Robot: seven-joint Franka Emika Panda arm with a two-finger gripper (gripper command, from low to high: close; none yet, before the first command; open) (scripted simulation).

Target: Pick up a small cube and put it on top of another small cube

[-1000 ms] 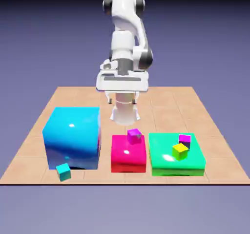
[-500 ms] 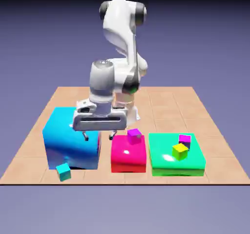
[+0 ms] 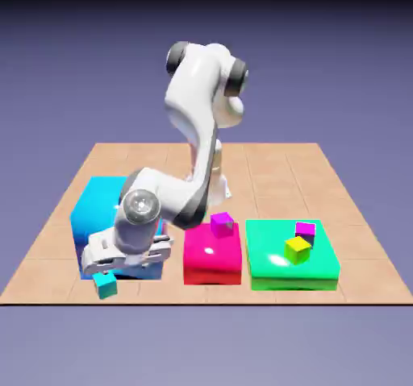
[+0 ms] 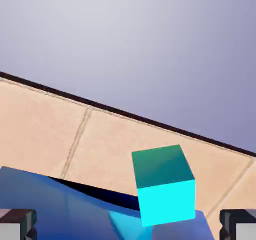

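At the exterior view's left a big blue block [image 3: 101, 215] sits on the tan tiled table [image 3: 274, 167]; the small teal cube [image 3: 104, 284] rests on the table right in front of it, near the table's front edge; the gripper [image 3: 109, 270] hangs low just above that cube, in front of the big block, which stands close behind it; in the hand view the teal cube [image 4: 163, 184] shows between the two grey fingertips [image 4: 17, 223], which are spread wide and touch nothing; next comes a pink block [image 3: 212, 253] with a small purple cube [image 3: 222, 224] on top; farthest right a green block [image 3: 290, 255] carries a yellow cube [image 3: 297, 249] and a small magenta cube [image 3: 305, 231], just beside each other.
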